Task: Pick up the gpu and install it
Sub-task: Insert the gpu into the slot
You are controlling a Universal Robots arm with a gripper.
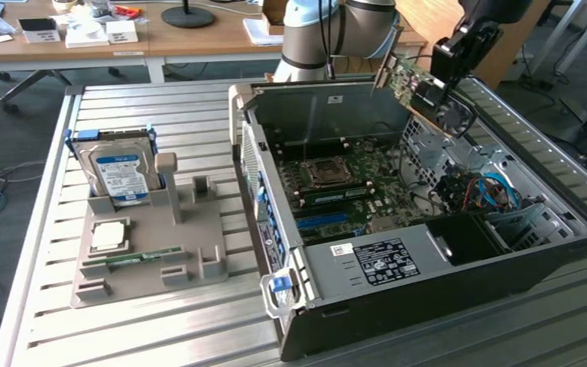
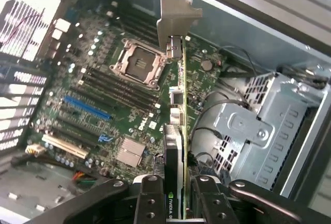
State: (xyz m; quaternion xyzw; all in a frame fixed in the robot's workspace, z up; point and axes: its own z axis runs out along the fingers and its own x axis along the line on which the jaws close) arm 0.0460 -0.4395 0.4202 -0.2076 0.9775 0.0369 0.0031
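The gpu [image 1: 406,76] hangs tilted above the far right corner of the open computer case [image 1: 416,298], with its green board and silver end bracket showing. My gripper [image 1: 445,70] is shut on it from above. In the wrist view I see the gpu [image 2: 182,131] edge-on between my two black fingers [image 2: 150,200], and my gripper [image 2: 178,206] clamps its near end. The silver bracket [image 2: 176,12] points away from me. Below it lies the motherboard [image 2: 103,89], and the card is clear of it.
The CPU socket [image 2: 138,64], a blue slot [image 2: 85,107] and a metal drive cage [image 2: 258,125] sit inside the case. At the exterior view's left, a grey fixture [image 1: 186,229] holds a hard drive [image 1: 120,172], a RAM stick [image 1: 135,258] and a processor [image 1: 108,233]. Desks stand behind.
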